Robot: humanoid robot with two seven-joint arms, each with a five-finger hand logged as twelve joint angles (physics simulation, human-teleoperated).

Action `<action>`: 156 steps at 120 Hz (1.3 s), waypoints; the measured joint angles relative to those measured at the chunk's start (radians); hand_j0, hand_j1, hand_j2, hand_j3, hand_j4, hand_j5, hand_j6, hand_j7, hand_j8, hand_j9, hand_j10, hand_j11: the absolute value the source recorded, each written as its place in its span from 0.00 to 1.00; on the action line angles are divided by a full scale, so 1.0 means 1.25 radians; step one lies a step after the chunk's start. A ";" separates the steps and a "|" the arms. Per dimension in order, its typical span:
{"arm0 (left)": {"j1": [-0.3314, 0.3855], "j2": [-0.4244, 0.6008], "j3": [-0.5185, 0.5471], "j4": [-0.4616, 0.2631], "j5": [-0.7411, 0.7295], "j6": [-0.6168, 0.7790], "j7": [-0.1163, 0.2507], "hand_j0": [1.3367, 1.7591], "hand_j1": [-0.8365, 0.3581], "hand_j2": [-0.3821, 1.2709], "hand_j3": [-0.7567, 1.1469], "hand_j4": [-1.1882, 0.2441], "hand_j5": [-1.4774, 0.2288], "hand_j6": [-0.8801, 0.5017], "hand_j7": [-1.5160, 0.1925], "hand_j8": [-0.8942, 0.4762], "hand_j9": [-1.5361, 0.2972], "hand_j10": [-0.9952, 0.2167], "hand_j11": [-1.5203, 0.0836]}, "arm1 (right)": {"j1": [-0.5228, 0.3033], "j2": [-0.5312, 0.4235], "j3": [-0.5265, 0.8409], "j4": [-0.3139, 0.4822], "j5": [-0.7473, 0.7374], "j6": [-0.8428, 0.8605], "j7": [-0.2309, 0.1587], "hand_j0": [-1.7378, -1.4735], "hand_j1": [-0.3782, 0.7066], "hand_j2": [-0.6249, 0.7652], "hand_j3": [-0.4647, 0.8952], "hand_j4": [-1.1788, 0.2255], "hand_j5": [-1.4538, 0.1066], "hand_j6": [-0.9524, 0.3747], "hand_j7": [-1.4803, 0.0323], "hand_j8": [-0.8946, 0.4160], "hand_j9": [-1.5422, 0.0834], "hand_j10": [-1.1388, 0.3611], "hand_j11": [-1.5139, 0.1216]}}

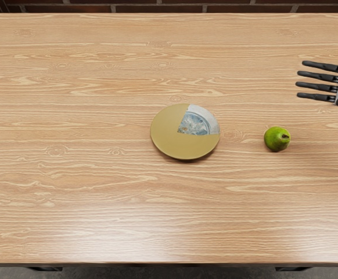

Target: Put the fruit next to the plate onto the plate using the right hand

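**Desk (99,203) inventory**

Plate (175,139): mustard with a patterned wedge, lay at mid-desk. Pear (277,139): green, sat on the desk toward the right edge, near the plate but apart from it. Right hand (326,87): at the right edge, fingers straight and apart, holding nothing.

Right hand (326,81) at right edge, fingers straight.

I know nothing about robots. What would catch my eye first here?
A yellow plate with a patterned wedge sits in the middle of the table. A small green pear lies apart to its right. The dark right hand pokes in at the right edge, fingers spread, holding nothing.
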 joint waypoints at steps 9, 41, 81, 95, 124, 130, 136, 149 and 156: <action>0.000 0.000 0.000 0.000 0.000 0.000 0.000 0.76 0.99 0.23 0.40 0.83 0.87 0.63 0.89 0.65 0.84 0.82 0.95 | 0.000 -0.002 0.001 0.000 0.000 0.000 0.000 0.30 0.03 0.45 0.34 0.84 0.93 0.72 0.98 0.69 0.95 0.76 0.93; 0.000 0.000 0.000 0.000 0.000 0.000 0.000 0.76 0.99 0.23 0.40 0.83 0.87 0.63 0.89 0.65 0.84 0.82 0.95 | 0.045 0.037 0.001 0.011 -0.078 0.000 0.000 0.30 0.03 0.45 0.34 0.84 0.93 0.72 0.98 0.69 0.95 0.76 0.93; 0.000 0.000 0.000 0.000 0.000 0.000 0.000 0.76 0.99 0.23 0.40 0.83 0.87 0.63 0.89 0.65 0.84 0.82 0.95 | 0.075 0.015 0.043 0.320 -0.554 -0.082 0.000 0.30 0.03 0.45 0.34 0.84 0.93 0.72 0.98 0.68 0.95 0.76 0.93; 0.000 0.000 0.000 0.000 0.000 0.000 0.000 0.76 0.99 0.23 0.40 0.83 0.87 0.63 0.89 0.65 0.84 0.82 0.95 | 0.037 -0.014 0.041 0.379 -0.676 -0.207 0.000 0.30 0.03 0.45 0.34 0.84 0.93 0.72 0.98 0.68 0.95 0.76 0.93; 0.000 0.000 0.000 0.000 0.000 0.000 0.000 0.76 0.99 0.23 0.40 0.83 0.87 0.63 0.89 0.65 0.84 0.82 0.95 | -0.041 0.095 0.017 0.429 -0.961 -0.450 0.000 0.30 0.03 0.45 0.34 0.84 0.93 0.71 0.98 0.68 0.95 0.76 0.93; 0.000 0.000 0.000 0.000 0.000 0.000 0.000 0.76 0.99 0.23 0.40 0.83 0.87 0.63 0.89 0.65 0.84 0.82 0.95 | -0.047 0.115 -0.001 0.430 -0.996 -0.492 0.000 0.30 0.03 0.45 0.34 0.84 0.93 0.71 0.98 0.68 0.95 0.76 0.93; 0.000 0.000 0.000 0.000 0.000 0.000 0.000 0.76 0.99 0.23 0.40 0.83 0.87 0.63 0.89 0.65 0.84 0.82 0.95 | -0.050 0.129 -0.026 0.431 -1.028 -0.543 0.000 0.30 0.03 0.45 0.34 0.84 0.93 0.71 0.98 0.68 0.95 0.76 0.93; 0.000 0.000 0.000 0.000 0.000 0.000 0.000 0.76 0.99 0.23 0.40 0.83 0.87 0.63 0.89 0.65 0.84 0.82 0.95 | -0.051 0.174 -0.062 0.422 -1.127 -0.618 0.000 0.30 0.03 0.45 0.34 0.84 0.93 0.71 0.98 0.68 0.95 0.76 0.93; 0.000 0.000 0.000 0.000 0.000 0.000 0.000 0.76 0.99 0.23 0.40 0.83 0.87 0.63 0.89 0.65 0.84 0.82 0.95 | -0.053 0.197 -0.070 0.416 -1.197 -0.650 0.000 0.30 0.03 0.45 0.34 0.84 0.93 0.71 0.98 0.68 0.95 0.76 0.93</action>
